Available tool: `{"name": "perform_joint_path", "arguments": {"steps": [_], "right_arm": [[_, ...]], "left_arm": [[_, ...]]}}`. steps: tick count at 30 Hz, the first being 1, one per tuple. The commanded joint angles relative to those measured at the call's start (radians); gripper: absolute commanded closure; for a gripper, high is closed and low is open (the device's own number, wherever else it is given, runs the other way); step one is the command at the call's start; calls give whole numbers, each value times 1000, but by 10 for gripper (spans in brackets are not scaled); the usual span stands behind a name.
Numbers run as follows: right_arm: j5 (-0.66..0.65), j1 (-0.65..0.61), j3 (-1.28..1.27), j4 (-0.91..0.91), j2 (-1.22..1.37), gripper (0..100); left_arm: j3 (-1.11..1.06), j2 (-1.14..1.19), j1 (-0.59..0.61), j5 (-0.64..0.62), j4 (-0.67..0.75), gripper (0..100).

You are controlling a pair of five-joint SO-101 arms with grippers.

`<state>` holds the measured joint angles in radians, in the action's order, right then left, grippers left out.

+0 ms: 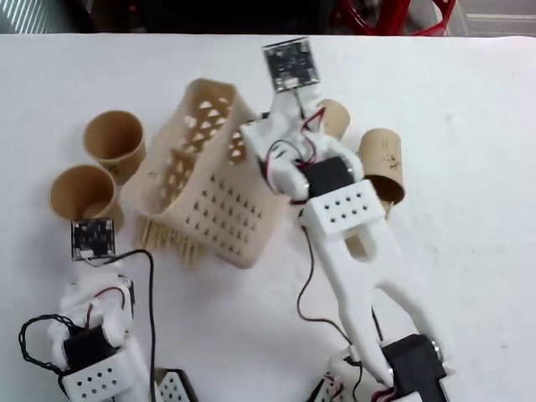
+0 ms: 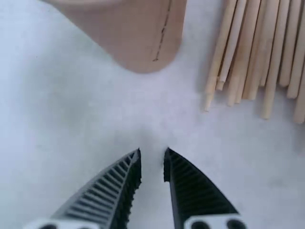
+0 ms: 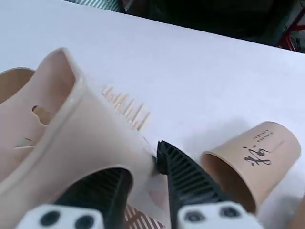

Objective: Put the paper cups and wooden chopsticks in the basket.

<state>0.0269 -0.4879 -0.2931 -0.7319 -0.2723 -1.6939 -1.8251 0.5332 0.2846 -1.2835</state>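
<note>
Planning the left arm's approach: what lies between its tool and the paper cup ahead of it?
Bare table separates the left tool from the paper cup in the left wrist view; the wooden chopsticks lie off to one side.

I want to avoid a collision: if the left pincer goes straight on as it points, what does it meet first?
Probably the paper cup; the chopsticks lie aside. Depth is unclear.

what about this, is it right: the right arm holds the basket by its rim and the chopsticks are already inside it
No. The chopsticks lie on the table, outside the basket, as the left wrist view shows. The right fingers do hold the basket by its rim.
</note>
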Motion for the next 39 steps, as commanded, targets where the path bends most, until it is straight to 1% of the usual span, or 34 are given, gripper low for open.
{"name": "perform_joint_path", "arguments": {"steps": [1, 6, 10, 15, 21, 24, 27, 31, 39], "right_arm": [[12, -41, 14, 36, -31, 981], [8, -44, 12, 39, 31, 981], [-48, -44, 6, 102, 108, 981], [-77, -44, 12, 157, 165, 981], [-212, -28, 6, 182, 180, 981], [-295, -4, 12, 185, 216, 981], [-342, 42, 12, 222, 262, 981], [-351, 117, 14, 260, 323, 981], [-351, 125, 6, 211, 292, 980]], "left_arm": [[2, 7, 7, 3, 0, 901], [2, 7, 7, 3, 0, 901], [2, 7, 7, 3, 0, 901], [2, 7, 7, 3, 0, 901], [2, 7, 7, 3, 0, 901], [2, 7, 7, 3, 0, 901], [2, 7, 7, 3, 0, 901], [2, 7, 7, 3, 0, 901], [2, 7, 7, 3, 0, 901]]}}
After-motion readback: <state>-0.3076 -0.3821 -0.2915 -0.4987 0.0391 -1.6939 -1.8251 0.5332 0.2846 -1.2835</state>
